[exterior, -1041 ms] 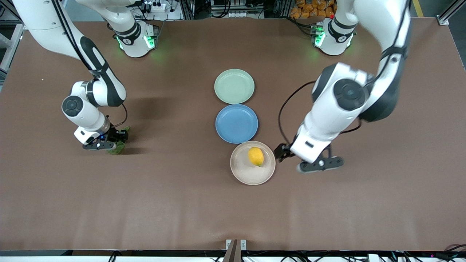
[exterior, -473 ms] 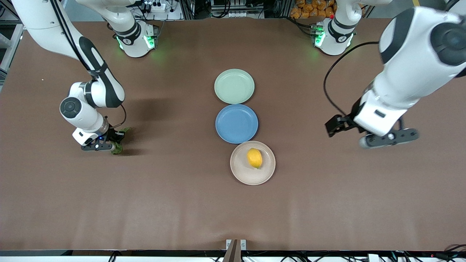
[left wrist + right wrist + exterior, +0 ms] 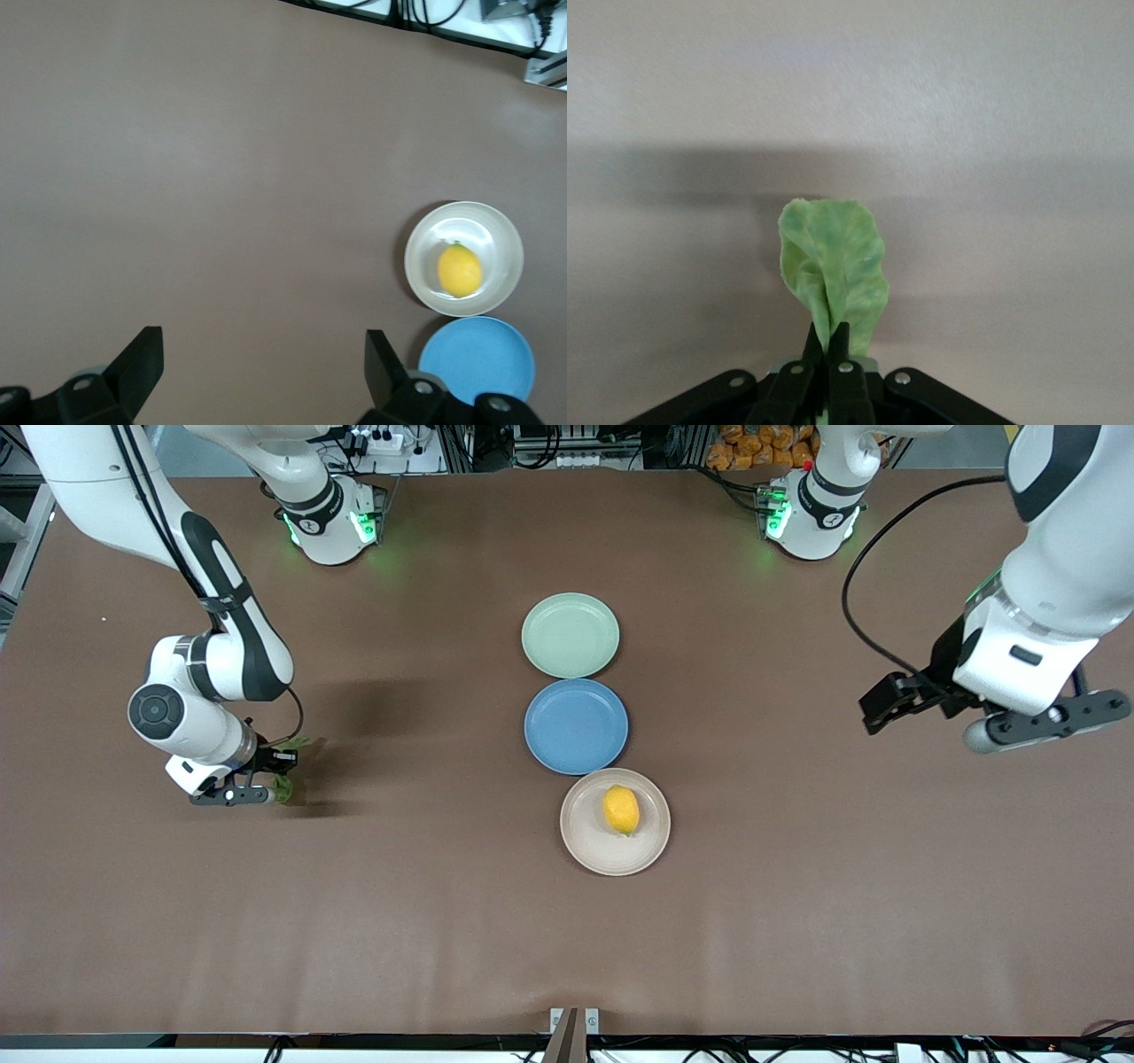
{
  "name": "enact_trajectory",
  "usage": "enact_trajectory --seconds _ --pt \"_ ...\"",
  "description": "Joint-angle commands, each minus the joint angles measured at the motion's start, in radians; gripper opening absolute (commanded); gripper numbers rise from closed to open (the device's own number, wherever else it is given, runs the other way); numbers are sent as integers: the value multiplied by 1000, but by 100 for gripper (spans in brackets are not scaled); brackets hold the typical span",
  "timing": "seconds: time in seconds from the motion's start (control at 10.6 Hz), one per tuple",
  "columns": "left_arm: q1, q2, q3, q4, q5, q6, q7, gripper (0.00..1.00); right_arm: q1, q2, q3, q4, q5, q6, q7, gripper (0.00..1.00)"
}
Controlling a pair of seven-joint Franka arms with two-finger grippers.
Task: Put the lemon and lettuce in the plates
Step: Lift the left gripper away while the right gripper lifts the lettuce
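The yellow lemon (image 3: 621, 810) (image 3: 460, 270) lies in the beige-pink plate (image 3: 589, 850) (image 3: 423, 243), the plate nearest the front camera. The mint green plate (image 3: 570, 635) holds nothing. At the right arm's end of the table, my right gripper (image 3: 266, 772) (image 3: 827, 341) hangs low over the cloth, shut on the edge of the lettuce (image 3: 283, 785) (image 3: 833, 266). The crinkled green leaf sticks out past the fingertips. My left gripper (image 3: 879, 707) (image 3: 263, 372) is up over bare table toward the left arm's end, open with nothing between its fingers.
A blue plate (image 3: 576, 726) (image 3: 478, 359) sits between the mint and beige-pink plates, and the three form a row across the table's middle. The brown cloth (image 3: 443, 921) covers the rest of the table.
My left gripper has swung away from beside the beige-pink plate toward its own end of the table, still open. My right gripper has shut on the lettuce and shifted slightly.
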State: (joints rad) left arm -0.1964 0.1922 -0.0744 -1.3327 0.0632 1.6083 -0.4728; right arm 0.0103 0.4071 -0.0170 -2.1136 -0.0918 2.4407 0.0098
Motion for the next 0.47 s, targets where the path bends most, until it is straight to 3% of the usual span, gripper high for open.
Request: enact_trajectory --seconds 0.0,0.38 --pt "2 -43 -8 -28 29 -18 17 100 2 -25 54 47 1 -108 71 0" --pt "2 -57 -18 -34 17 -24 45 100 10 -17 227 101 0 -160 238 0"
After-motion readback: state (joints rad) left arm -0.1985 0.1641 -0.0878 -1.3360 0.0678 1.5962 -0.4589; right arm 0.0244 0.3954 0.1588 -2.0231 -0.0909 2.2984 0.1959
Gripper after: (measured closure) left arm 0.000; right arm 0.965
